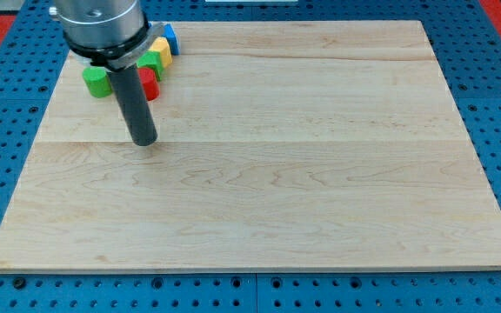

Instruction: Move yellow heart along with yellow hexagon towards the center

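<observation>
My tip (144,141) rests on the wooden board (277,174) in the view's upper left, just below a tight cluster of blocks. In the cluster a yellow block (161,48) shows partly, its shape unclear. It sits between a blue block (171,36) above it and a green block (152,63) below it. I see only one yellow block; the arm's body hides part of the cluster. The tip is apart from the yellow block, below and slightly left of it.
A red block (149,85) lies right beside the rod's upper part. A green cylinder (96,81) lies to the rod's left near the board's left edge. A blue pegboard (494,52) surrounds the board.
</observation>
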Robot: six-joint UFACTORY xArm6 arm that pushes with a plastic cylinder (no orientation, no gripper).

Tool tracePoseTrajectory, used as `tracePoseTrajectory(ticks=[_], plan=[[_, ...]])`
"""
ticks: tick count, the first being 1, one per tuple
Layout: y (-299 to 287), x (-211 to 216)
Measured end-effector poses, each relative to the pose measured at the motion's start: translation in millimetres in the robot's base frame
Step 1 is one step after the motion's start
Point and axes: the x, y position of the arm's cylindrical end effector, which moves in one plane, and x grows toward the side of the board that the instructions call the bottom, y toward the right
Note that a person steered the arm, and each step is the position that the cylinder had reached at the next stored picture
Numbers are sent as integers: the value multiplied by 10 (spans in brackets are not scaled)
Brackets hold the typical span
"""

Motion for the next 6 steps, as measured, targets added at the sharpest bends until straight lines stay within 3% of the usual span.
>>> tracePoseTrajectory(ticks=[2, 3, 5, 6], plan=[[766, -441], [766, -430], [318, 406], [370, 471]])
